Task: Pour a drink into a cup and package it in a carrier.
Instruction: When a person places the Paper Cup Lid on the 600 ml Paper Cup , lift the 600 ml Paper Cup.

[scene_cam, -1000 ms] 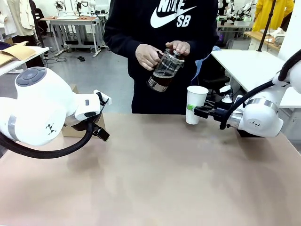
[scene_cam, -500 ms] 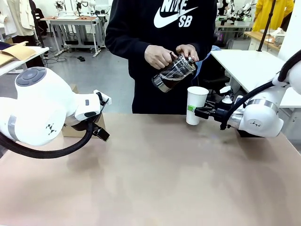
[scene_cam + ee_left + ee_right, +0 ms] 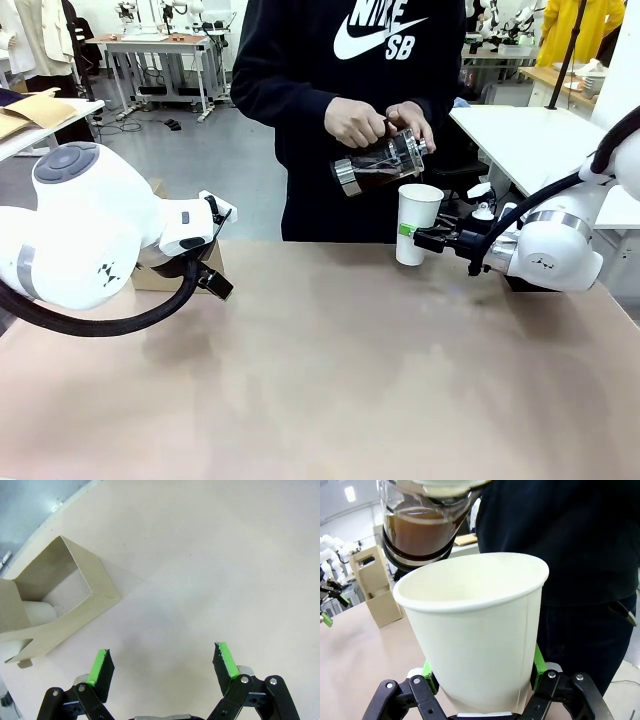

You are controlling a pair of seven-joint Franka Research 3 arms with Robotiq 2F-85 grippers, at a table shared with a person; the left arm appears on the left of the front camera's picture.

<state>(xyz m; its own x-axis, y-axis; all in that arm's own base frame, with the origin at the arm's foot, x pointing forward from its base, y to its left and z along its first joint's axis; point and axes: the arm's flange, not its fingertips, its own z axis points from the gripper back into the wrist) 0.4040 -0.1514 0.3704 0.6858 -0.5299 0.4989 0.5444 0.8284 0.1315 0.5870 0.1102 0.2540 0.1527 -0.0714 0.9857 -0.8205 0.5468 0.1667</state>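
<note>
A white paper cup (image 3: 416, 222) stands at the table's far right with my right gripper (image 3: 420, 238) shut around its lower part. Seen from the right wrist, the cup (image 3: 475, 630) sits between my green pads (image 3: 431, 672). The person's hands tilt a glass carafe (image 3: 380, 165) of dark brown drink (image 3: 422, 530) with its spout over the cup's rim; I see no stream. The brown cardboard carrier (image 3: 55, 600) lies on the table at the left, ahead of my open left gripper (image 3: 162, 662), which holds nothing. The left arm partly hides the carrier (image 3: 150, 278) in the front view.
The person in a dark sweatshirt (image 3: 340, 90) stands at the far edge behind the cup. The tan tabletop (image 3: 330, 380) stretches bare between the two arms. Another white table (image 3: 520, 140) stands behind my right arm.
The person has swung the carafe to the right and tipped it further, bringing its spout over the cup. Neither arm has moved.
</note>
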